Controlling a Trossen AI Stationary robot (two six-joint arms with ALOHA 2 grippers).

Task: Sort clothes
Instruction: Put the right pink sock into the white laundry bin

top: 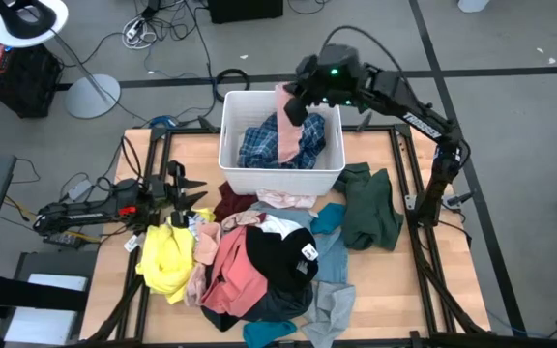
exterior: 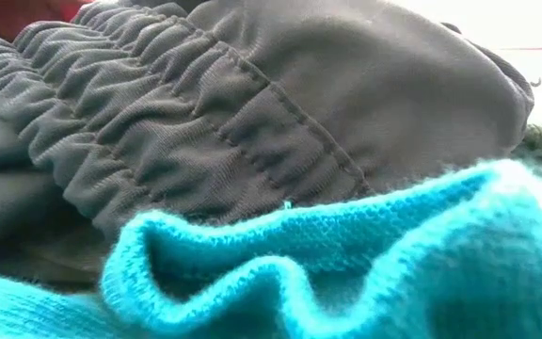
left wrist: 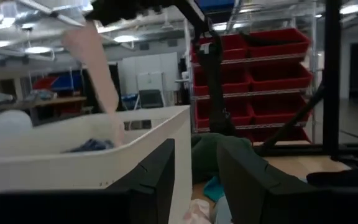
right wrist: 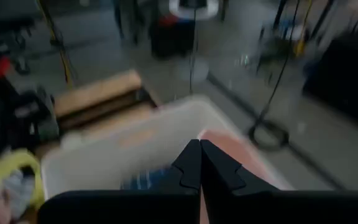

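Dropping the salmon pink soft garment (top: pixel 287 130) cleanly is, by my judgement, the step in hand: the right gripper (top: pixel 296 104) hangs above the far edge of the white rectangular plastic bin (top: pixel 232 174), its fingers pinched tight on the top of that garment, which dangles down into the bin beside the blue plaid fabric shirt (top: pixel 259 145) already lying inside. To do it well, the gripper should sit over the middle of the bin and come lower before the fingers part, so the cloth folds onto the plaid instead of draping over the rim. The left gripper (top: pixel 184 189) waits raised at the left side of the wooden bench (top: pixel 385 290), just beside the bright yellow crumpled garment (top: pixel 165 256), its fingers spread and holding nothing. The rest of the clothes lie heaped in front of the bin, with a dark green garment (top: pixel 370 208) off to the right. Much is hard to read: the low view is blocked by a grey gathered waistband (exterior: pixel 205 104) and teal knitted fabric (exterior: pixel 346 273) pressed against the lens, and the right wrist view is blurred, showing only a pink patch past the closed fingertips. How much of the pink garment has reached the bin floor cannot be told.
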